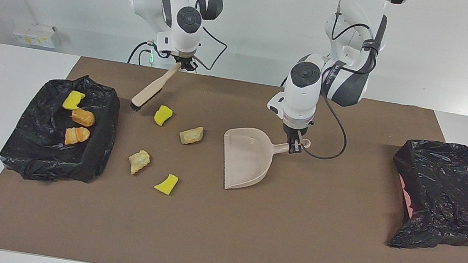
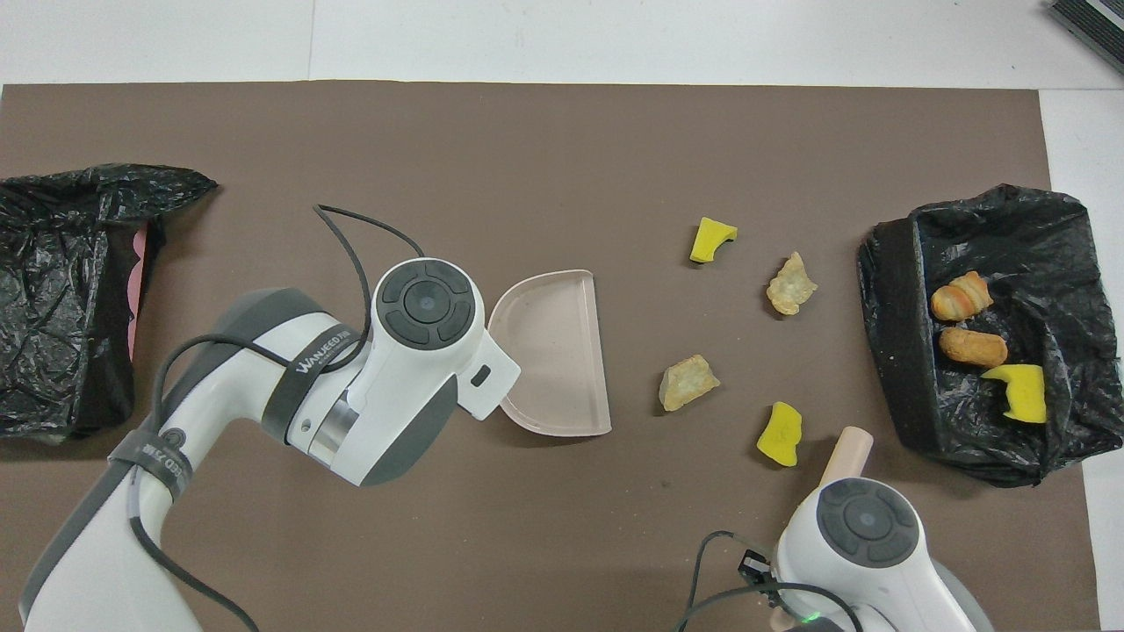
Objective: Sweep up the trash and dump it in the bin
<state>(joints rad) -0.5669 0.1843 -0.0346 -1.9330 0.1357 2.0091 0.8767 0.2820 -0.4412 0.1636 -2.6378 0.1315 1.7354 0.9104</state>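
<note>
From the facing view, the right claw (image 1: 186, 67) is closed on the top of a beige brush (image 1: 149, 89), whose long handle slants down to dark bristles resting on the brown mat (image 1: 217, 240) toward the right arm's end of the surface. A yellow sponge piece (image 1: 162, 115) lies just beside the bristles, between them and the dustpan (image 1: 244, 158). The left claw (image 1: 294, 148) is clamped on the dustpan's handle; the pan is smooth, rigid plastic, its wide straight lip turned toward the scraps. Between brush and pan lie a tan bread-like chunk (image 1: 191, 135), a second pale chunk (image 1: 139, 162) and another sponge wedge (image 1: 166, 184). Three more pieces sit in the crinkled black-bagged tray (image 1: 86, 160).

From overhead, the brush's bristle end pokes out beside the nearest sponge (image 2: 780, 434), and the pan's open lip (image 2: 601, 351) faces the four loose scraps. A sweep probably has to run from the brush toward the pan, along the line of the scraps. The other black-lined bin (image 2: 53, 290) stands at the left arm's end.
</note>
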